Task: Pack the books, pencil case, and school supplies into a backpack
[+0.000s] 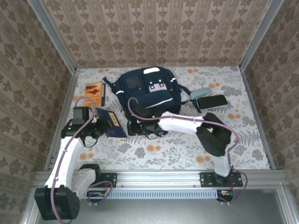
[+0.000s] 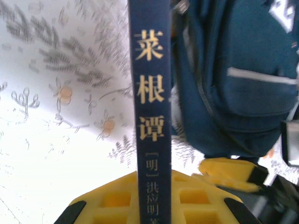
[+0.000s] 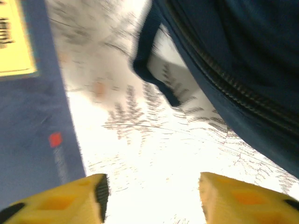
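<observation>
The navy book (image 2: 150, 116) runs off top and bottom edges.

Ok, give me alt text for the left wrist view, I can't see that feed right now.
A navy book with gold Chinese characters down its spine stands edge-on at centre, clamped in the yellow left gripper. The navy backpack, with its zip and a white stripe, lies to the right on the floral table cover.

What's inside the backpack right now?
Its inside is hidden: the backpack shows outer fabric and zipper only. The orange book lies on the table, the navy book sits in the left gripper, both outside.
</observation>
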